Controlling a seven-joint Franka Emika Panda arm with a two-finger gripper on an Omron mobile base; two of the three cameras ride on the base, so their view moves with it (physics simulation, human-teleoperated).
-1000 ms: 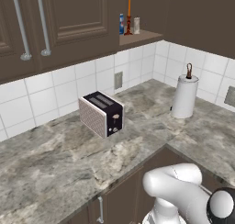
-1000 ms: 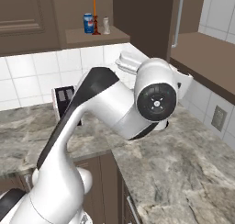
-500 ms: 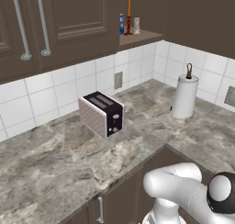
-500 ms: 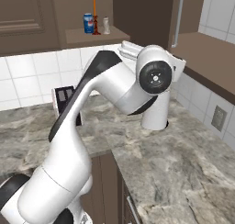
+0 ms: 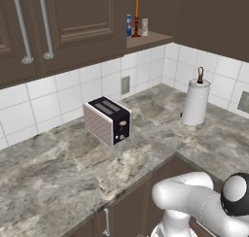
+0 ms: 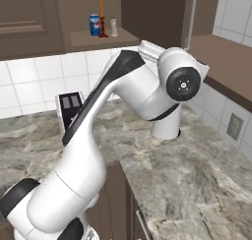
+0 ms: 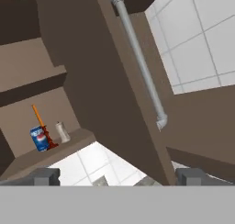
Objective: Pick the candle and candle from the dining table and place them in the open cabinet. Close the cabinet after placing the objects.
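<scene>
Candles stand together on the bottom shelf of the open cabinet (image 5: 151, 37): the thin orange taper (image 5: 136, 16) on its dark red base, with the stubby pale candle (image 5: 144, 27) just beside it. A small blue can (image 5: 129, 25) stands on the taper's other side, close against it. In the right base view the same 3 things line up on the shelf, can, taper (image 6: 102, 15), pale candle (image 6: 113, 27), and in the hand view they sit small at the lower left, the can (image 7: 39, 138) nearest, the taper (image 7: 40, 122) rising behind it, the pale candle (image 7: 62, 131) next to them.

The cabinet door (image 7: 114, 85) stands open, seen at a slant in the hand view, with its long silver bar handle (image 7: 140, 62) running down its face. The hand (image 7: 117, 176) is raised near this door, its 2 fingers spread as wide as they go, 1 fingertip (image 7: 45, 176) at each side of the view, nothing between them.

Below, on the marble-patterned desk (image 5: 58, 168), a toaster (image 5: 107, 120) sits near the tiled wall and a paper towel roll (image 5: 195, 102) stands upright toward the corner. The white arm (image 6: 128, 96) bends high over the desk.
</scene>
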